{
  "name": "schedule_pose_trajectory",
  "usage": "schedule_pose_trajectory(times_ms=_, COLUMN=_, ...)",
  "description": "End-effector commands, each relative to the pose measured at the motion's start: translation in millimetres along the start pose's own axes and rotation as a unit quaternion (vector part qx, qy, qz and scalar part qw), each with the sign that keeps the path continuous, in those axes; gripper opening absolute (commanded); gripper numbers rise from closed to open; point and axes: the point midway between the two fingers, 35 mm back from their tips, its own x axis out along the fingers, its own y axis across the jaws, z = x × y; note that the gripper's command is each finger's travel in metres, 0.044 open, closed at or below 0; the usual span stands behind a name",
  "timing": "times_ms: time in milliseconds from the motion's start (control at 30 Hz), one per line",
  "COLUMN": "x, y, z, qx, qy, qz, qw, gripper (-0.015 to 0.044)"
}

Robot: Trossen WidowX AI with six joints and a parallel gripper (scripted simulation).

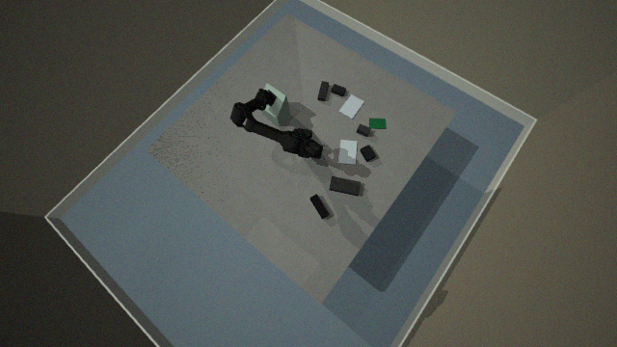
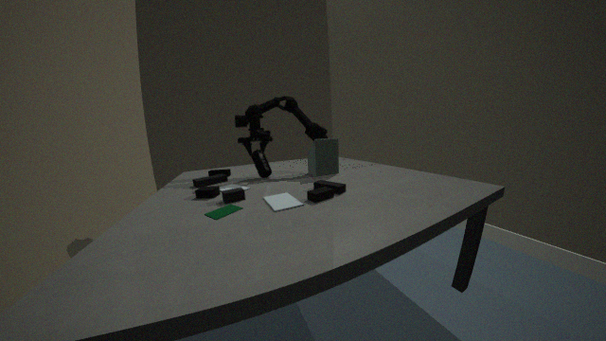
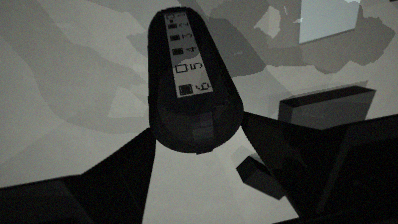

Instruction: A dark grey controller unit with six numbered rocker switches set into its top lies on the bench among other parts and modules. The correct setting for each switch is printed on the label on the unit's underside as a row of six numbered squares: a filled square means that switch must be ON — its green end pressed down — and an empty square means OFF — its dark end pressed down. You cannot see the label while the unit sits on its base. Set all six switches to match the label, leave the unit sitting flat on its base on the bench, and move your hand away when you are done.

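Note:
My gripper (image 1: 315, 150) (image 2: 258, 151) (image 3: 197, 124) is shut on the dark grey controller unit (image 2: 261, 165) (image 3: 192, 115) and holds it lifted off the bench, tilted end-on. In the wrist view its underside faces the camera. The white label (image 3: 186, 62) shows a row of numbered squares: 3 filled, 4 filled, 5 empty, 6 filled. The squares at the far end are too foreshortened to read. The switches on the top side are hidden.
Dark modules lie on the bench (image 1: 217, 159): a long one (image 1: 345, 185) (image 3: 325, 107), a slim one (image 1: 320, 206), small ones (image 1: 368, 152) (image 1: 363, 130) (image 1: 323, 91). There are also two white sheets (image 1: 351, 106) (image 1: 348, 150), a green card (image 1: 377, 123) (image 2: 223, 211) and the pale base block (image 1: 279, 106) (image 2: 324, 157).

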Motion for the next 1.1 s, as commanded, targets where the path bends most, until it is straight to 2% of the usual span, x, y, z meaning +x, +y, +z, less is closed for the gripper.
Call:
schedule_pose_trajectory(times_ms=0, x=5.9, y=1.7, z=-3.2, qx=-0.002, qy=-0.002, qz=0.007, qw=1.000, gripper=0.0338)
schedule_pose_trajectory(times_ms=1067, x=20.7, y=2.0, z=-24.1, qx=-0.002, qy=-0.001, qz=0.007, qw=1.000, gripper=0.0338)
